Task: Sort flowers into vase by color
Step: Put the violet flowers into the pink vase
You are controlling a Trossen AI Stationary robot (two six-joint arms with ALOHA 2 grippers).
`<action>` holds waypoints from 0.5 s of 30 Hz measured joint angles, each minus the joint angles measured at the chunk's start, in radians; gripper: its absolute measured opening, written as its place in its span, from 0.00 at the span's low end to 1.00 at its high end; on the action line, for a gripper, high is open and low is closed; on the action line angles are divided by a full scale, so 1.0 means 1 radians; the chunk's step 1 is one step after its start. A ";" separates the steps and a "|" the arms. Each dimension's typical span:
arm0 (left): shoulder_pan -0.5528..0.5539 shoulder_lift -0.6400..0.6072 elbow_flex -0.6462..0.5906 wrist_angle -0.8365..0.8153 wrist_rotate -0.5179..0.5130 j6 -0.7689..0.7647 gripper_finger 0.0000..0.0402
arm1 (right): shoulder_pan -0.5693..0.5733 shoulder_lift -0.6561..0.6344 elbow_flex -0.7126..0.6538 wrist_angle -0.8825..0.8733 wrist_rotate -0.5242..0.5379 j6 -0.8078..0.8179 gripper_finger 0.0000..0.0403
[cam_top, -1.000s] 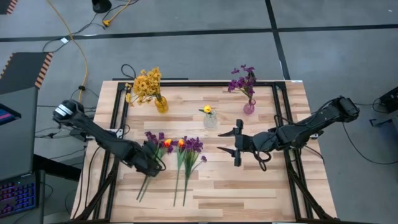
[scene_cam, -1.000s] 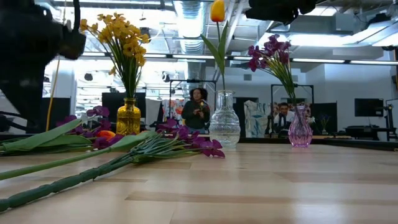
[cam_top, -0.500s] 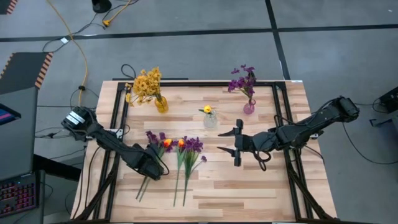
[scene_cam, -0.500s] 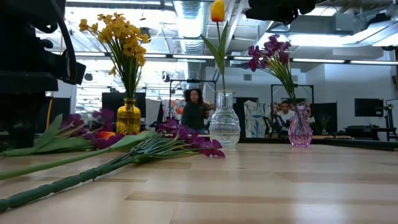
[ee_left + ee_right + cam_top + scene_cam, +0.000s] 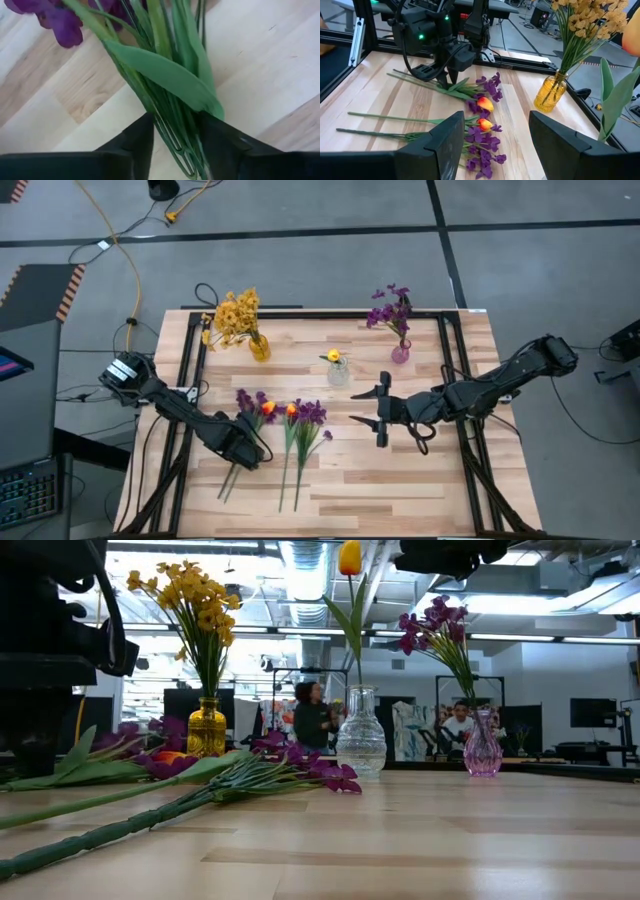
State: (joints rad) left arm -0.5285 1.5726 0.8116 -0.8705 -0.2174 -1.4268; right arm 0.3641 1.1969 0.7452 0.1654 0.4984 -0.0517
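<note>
Wooden table, grey floor; left gripper low at 8 o'clock, fingers straddling flower stems; right gripper spread, hovering at 3 o'clock.

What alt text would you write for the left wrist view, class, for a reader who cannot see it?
The left gripper has its two dark fingers either side of a bundle of green stems lying on the wooden table. A broad leaf and purple blooms lie beyond.

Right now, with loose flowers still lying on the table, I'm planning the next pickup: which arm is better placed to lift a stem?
Left. Its tool already straddles the green stems of the loose purple-and-orange flower bunch on the light wooden table. The right tool hangs open mid-table, apart from any stem.
</note>
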 joint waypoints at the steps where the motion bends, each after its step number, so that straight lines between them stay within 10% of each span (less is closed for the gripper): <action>1: 0.000 0.000 0.000 0.003 0.004 0.000 0.32 | 0.000 0.000 0.000 0.000 0.000 0.000 0.62; 15: 0.000 -0.004 0.000 0.026 0.023 0.008 0.03 | 0.000 0.000 0.000 -0.001 0.000 0.000 0.62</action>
State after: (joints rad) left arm -0.5285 1.5688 0.8116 -0.8444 -0.1945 -1.4185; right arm 0.3641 1.1969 0.7452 0.1646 0.4984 -0.0517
